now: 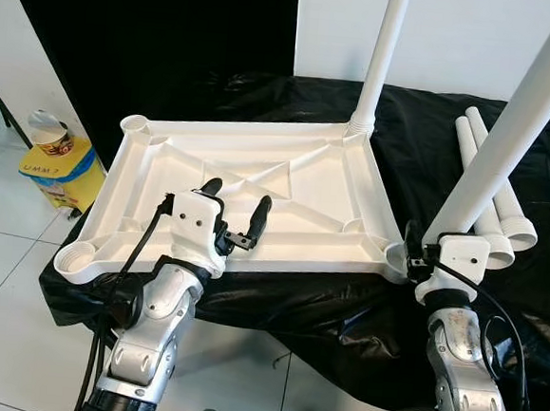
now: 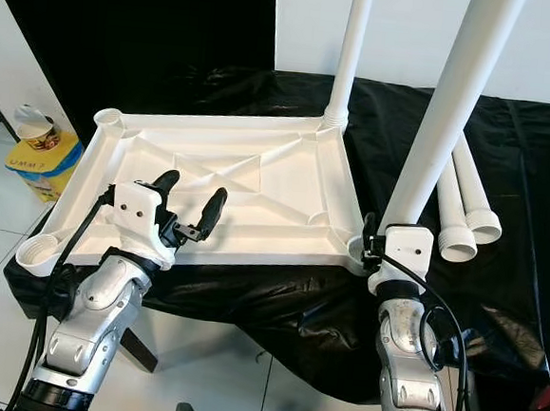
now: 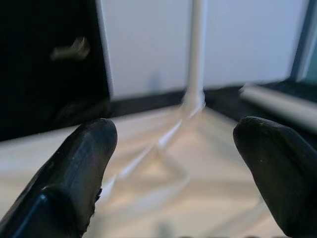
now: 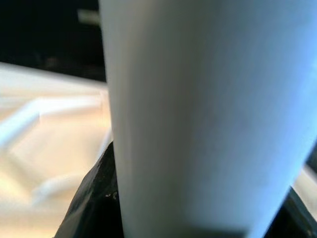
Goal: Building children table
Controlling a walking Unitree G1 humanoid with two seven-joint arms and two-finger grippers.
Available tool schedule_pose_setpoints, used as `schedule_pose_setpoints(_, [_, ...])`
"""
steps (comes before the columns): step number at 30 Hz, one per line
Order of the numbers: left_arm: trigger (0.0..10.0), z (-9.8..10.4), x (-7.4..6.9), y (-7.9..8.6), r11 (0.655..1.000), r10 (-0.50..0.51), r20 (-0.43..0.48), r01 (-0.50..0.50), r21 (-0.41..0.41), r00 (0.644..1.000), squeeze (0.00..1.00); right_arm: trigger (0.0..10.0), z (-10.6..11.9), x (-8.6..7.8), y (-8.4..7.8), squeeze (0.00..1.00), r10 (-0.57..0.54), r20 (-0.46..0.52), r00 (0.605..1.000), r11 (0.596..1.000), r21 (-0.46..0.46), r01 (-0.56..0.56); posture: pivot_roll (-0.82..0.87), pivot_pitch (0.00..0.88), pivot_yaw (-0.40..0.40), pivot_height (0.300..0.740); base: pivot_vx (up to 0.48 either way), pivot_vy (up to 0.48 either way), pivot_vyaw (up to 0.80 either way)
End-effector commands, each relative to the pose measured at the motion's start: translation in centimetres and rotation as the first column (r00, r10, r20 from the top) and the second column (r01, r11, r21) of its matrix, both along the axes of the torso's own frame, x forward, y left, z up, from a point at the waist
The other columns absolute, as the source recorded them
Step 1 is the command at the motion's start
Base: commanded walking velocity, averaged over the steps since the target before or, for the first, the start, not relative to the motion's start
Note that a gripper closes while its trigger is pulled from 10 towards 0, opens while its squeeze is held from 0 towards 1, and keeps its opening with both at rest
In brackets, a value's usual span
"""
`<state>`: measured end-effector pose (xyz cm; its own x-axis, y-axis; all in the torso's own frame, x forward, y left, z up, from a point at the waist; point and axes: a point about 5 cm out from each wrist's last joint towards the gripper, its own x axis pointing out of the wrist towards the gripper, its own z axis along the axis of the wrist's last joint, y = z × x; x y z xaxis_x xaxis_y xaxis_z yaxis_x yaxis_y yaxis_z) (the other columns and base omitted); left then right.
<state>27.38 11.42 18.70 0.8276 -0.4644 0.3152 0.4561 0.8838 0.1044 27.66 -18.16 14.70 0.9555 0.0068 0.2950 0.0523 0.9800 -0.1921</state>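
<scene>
**Right gripper clamped on a leg beside the near-right socket; left gripper spread over the tabletop**

Your white tabletop (image 1: 257, 190) lies upside down on a black cloth (image 1: 342, 316), ribbed underside facing up, with a round socket at each corner. One fitted leg (image 1: 382, 62) stands upright in the far-right socket, well beyond both sets of fingers.

Your right gripper (image 1: 422, 250) is closed around a second leg (image 1: 520, 120) near its lower end. That leg rises at a slight tilt just to the right of the near-right corner socket, which stands open and empty. In the right wrist view the leg (image 4: 198, 114) sits directly between the black fingers (image 4: 91, 198), pressed against them.

Your left gripper (image 1: 237, 203) hovers over the near-left part of the tabletop with its fingers (image 3: 74, 168) spread wide and holding nothing. The ribs of the underside lie just ahead of the fingertips, and the fitted leg stands far ahead of them, in line with the gap between them.

Two spare legs (image 1: 494, 204) lie side by side on the cloth, beyond and outboard of the right fingers, apart from the tabletop.

A yellow box (image 1: 63, 170) with a cup (image 1: 50, 131) on it stands on the tiled floor (image 1: 5, 241), well outboard of the left fingers.
</scene>
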Motion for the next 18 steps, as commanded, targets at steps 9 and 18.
schedule_pose_setpoints(9, [10.0, 0.46, -0.32, -0.45, 0.999, -0.052, 0.023, 0.051, 0.005, 0.998, 0.0, 10.0, 0.64, -0.08, 0.58, 0.0, 0.019, 0.044, 0.999, 1.0, 0.002, -0.019, 0.03, 0.019, -0.011, 0.74, 0.0, 0.0, 0.0])
schedule_pose_setpoints(18, [10.0, -0.25, -0.41, -0.65, 0.996, -0.072, 0.012, 0.071, 0.053, 0.997, 0.0, 10.0, 0.22, 0.22, 0.42, 0.0, 0.01, 0.019, 1.0, 0.998, 0.055, -0.011, 0.03, 0.023, -0.012, 0.74, 0.0, 0.0, 0.0])
